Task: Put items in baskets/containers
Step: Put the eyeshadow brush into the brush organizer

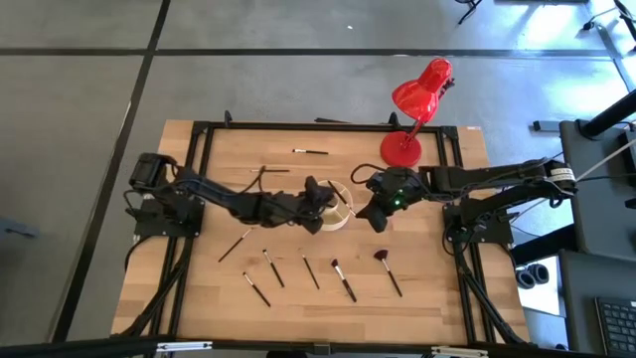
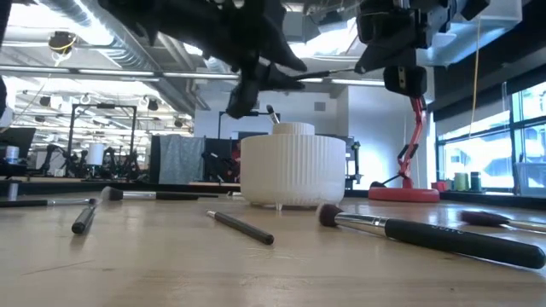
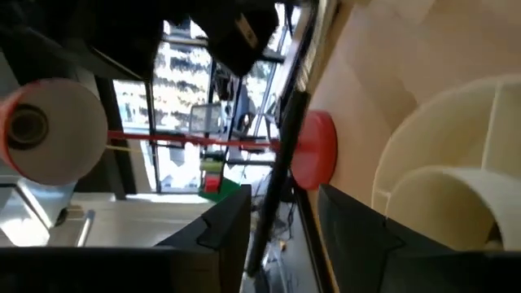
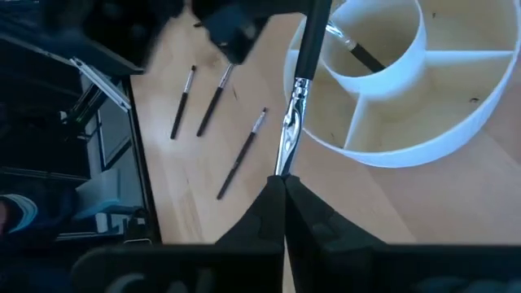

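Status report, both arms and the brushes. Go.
Left tool over the cup, fingers apart. Right tool shut on a brush beside the cup. Six brushes lie loose in front.

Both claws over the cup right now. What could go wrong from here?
1. The right claw is shut on just the bristle end of a brush, whose long handle is in the air above the organizer cup. It may pivot or slip and land on the table instead.
2. The left claw hangs open right over the same cup, close to the right one. The two could bump, or nudge the cup.
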Tool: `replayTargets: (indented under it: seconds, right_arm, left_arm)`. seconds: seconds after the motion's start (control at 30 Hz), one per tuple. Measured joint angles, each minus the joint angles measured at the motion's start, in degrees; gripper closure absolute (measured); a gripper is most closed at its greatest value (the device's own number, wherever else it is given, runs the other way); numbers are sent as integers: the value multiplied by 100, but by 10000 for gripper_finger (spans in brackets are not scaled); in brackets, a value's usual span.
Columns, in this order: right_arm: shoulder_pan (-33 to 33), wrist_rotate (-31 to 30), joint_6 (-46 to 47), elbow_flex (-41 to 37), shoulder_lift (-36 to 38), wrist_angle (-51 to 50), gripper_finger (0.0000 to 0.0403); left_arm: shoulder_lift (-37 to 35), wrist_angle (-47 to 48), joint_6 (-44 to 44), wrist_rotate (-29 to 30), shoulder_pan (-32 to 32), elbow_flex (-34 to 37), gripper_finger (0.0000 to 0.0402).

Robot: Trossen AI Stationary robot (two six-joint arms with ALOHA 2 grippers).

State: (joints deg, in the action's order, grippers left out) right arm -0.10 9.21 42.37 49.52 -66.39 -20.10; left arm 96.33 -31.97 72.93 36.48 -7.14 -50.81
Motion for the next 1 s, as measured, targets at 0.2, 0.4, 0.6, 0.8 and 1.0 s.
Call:
replayTargets:
  seconds: [0.2, 0.4, 0.6, 0.8, 1.0]
  right_arm:
    - [86, -6, 53, 0, 0, 15, 402]
    - [84, -16, 55, 0, 0, 22, 402]
    - [84, -45, -4, 0, 5, 32, 397]
    - [84, -65, -278, 0, 9, 33, 367]
    - [84, -377, -824, 113, 238, 35, 307]
  left_arm:
    - [130, -135, 47, 252, 99, -33, 279]
    - [132, -133, 45, 289, 78, -33, 312]
    - [133, -81, 60, 302, 8, -30, 370]
    - [143, -58, 30, 329, 11, -26, 382]
    - [134, -84, -564, 916, 74, -28, 379]
